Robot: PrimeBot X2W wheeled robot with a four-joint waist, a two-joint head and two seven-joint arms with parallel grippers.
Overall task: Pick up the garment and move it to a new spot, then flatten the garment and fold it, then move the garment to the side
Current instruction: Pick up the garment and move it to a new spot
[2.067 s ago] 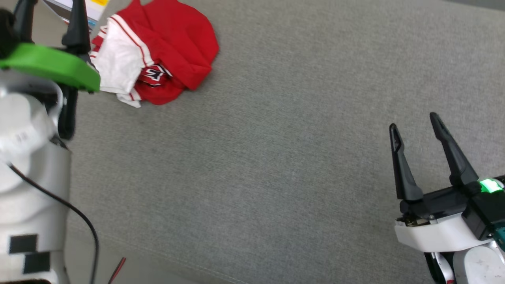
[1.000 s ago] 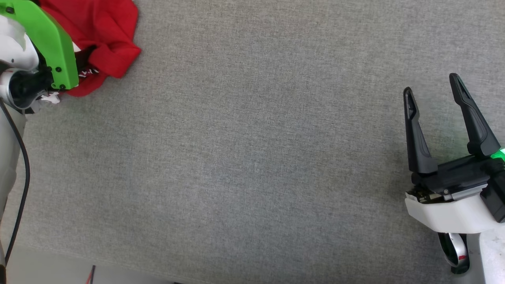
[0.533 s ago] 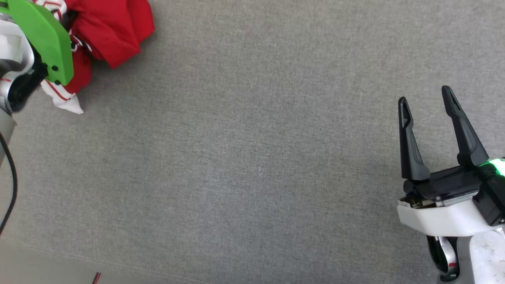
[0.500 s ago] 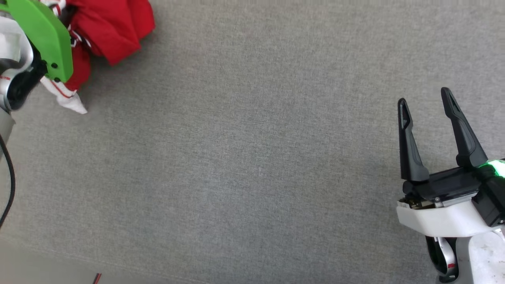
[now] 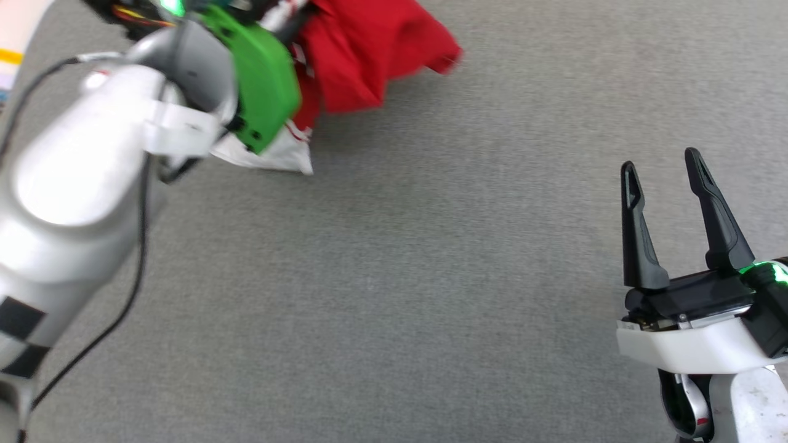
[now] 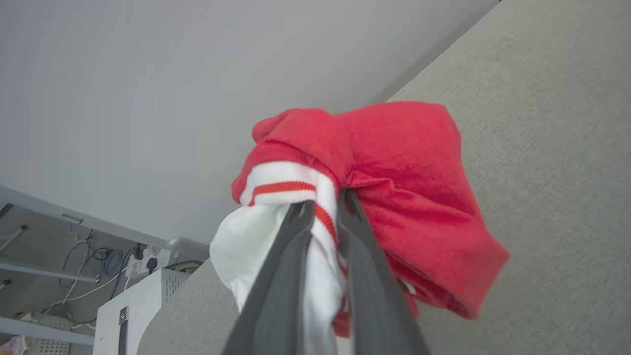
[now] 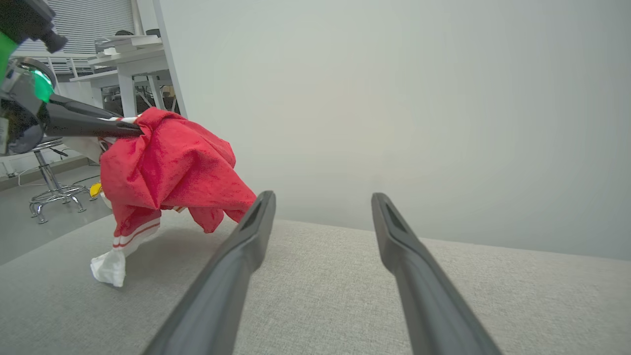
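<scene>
So, the red jersey-style T-shirt [image 6: 409,167] is held bunched up off the grey fabric surface [image 5: 394,295] by the left pincer [image 6: 324,204]. In the left wrist view the two dark fingers are pressed nearly together, and the white ribbed cuff [image 6: 283,187] with its red stripe is pinched right between them, so it's the sleeve end that's gripped. The red body is draped over and past the fingertips in a lump, and white sleeve cloth is hung down along the fingers.

In the head view the shirt is found at the top, left of centre, partly hidden behind the green cover [image 5: 261,80] on the left wrist. A white sleeve corner [image 5: 280,157] is dangled lowest. From the right wrist view it looks to be just brushing the fabric surface, though that can't be called for sure.

The pale left forearm [image 5: 68,178] is stretched across the left side of the head view, with a black cable [image 5: 126,289] looped beside it.

The right pincer [image 5: 660,160] is parked at the lower right of the head view, fingers spread wide over bare fabric, well apart from the shirt. A green light [image 5: 763,271] is lit at its base. At the far left of the right wrist view, a stool [image 7: 52,197] and white desks [image 7: 123,59] can be seen behind the shirt, next to a plain pale wall [image 7: 394,98].
</scene>
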